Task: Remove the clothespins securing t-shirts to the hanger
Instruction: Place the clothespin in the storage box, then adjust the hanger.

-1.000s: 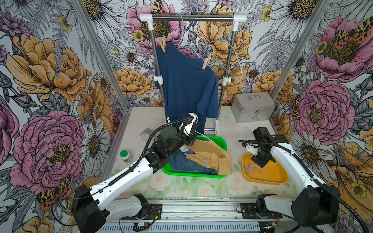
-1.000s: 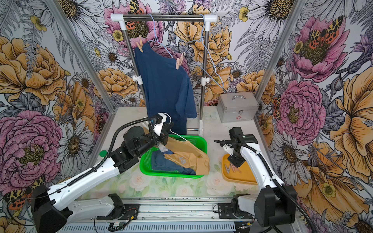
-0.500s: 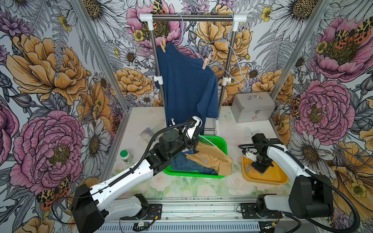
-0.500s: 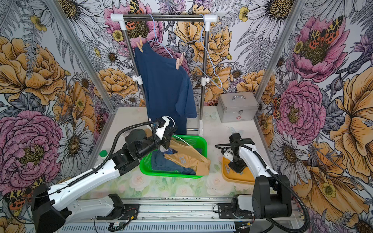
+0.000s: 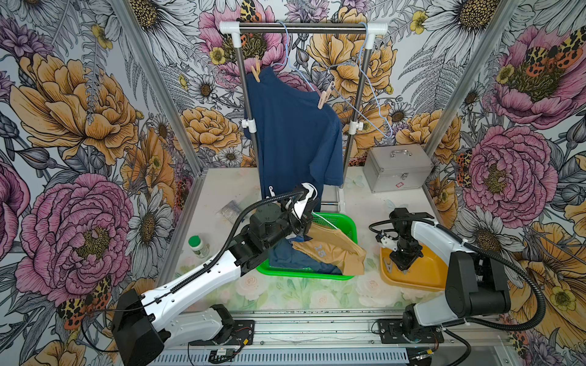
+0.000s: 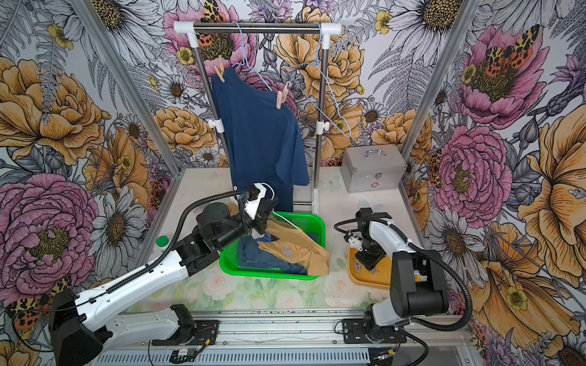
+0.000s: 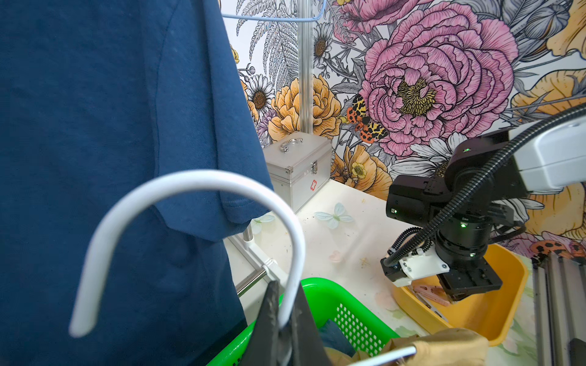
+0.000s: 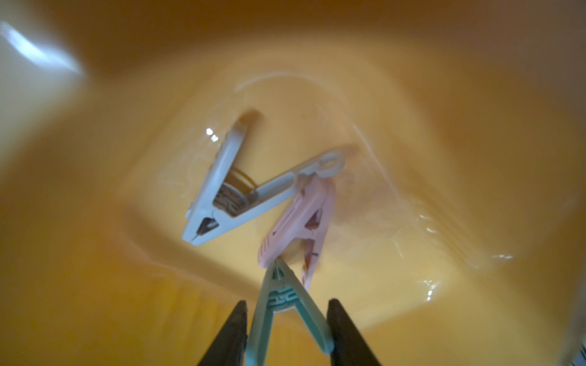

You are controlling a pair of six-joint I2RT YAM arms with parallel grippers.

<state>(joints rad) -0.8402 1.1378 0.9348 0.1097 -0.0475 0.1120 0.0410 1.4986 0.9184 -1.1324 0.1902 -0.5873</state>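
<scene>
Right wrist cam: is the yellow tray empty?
No, a white clothespin and a pink clothespin lie in the yellow tray, and a mint clothespin sits within the right pincer.

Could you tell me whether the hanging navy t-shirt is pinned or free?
Pinned: the navy t-shirt hangs with a peach clothespin clipped on each shoulder.

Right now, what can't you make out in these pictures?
Navy shirt in the green basket: both top views, tan shirt covers most.
Right pincer: whether it grips the mint clothespin; right wrist view, bottom edge cuts contact off.
Small grey item on the table: top views, too small.
</scene>
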